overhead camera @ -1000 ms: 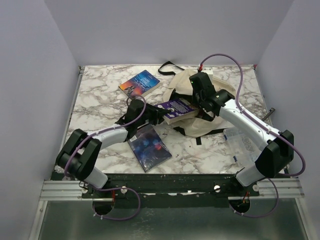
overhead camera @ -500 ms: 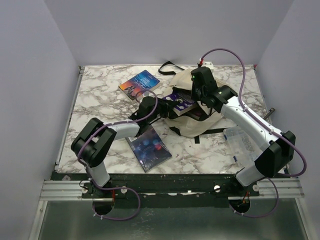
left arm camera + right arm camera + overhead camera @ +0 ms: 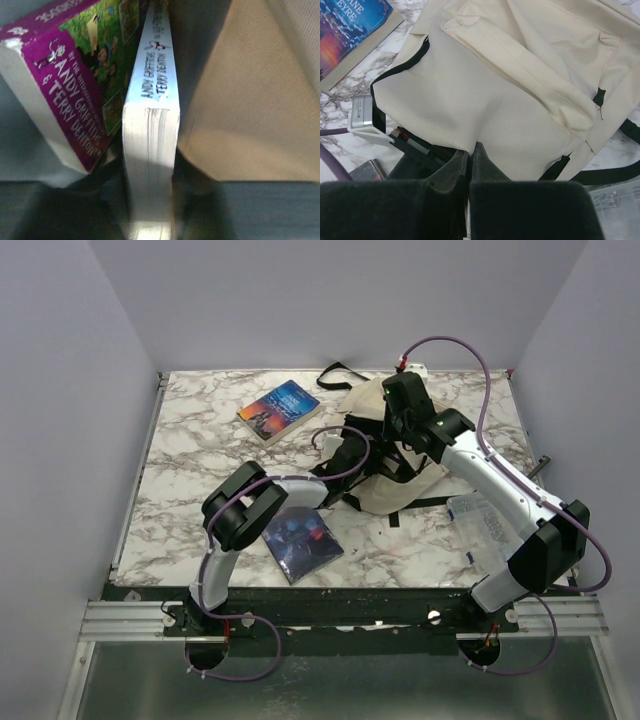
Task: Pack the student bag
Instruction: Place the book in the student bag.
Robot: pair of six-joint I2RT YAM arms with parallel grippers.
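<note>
Two things stood out about how the student bag (image 3: 495,90) would handle: it was soft, floppy cloth with no frame that I could see, and it lay slumped on the far right part of the bench (image 3: 200,455) with its mouth turned left. My guess was that it was light and would just fold or slide if shoved, so something had to hold the opening up. The right jaws were pressed together on a pinch of cream fabric at the lip of the opening, near the black zipper trim (image 3: 402,64). That seemed the sensible spot to me, since a hemmed edge should slip less than the smooth panel. The left jaws were clamped across the thickness of a white-spined paperback (image 3: 150,125), which sat between the beige fabric wall and a purple paperback (image 3: 60,95) right up against it. Stiff, square books like those would probably slide in fine but could snag the lip. A Jane Eyre book (image 3: 285,410) and a dark blue book (image 3: 300,538) lay flat on the marble outside the bag, and a clear plastic box (image 3: 482,525) sat nearer the right edge.
</note>
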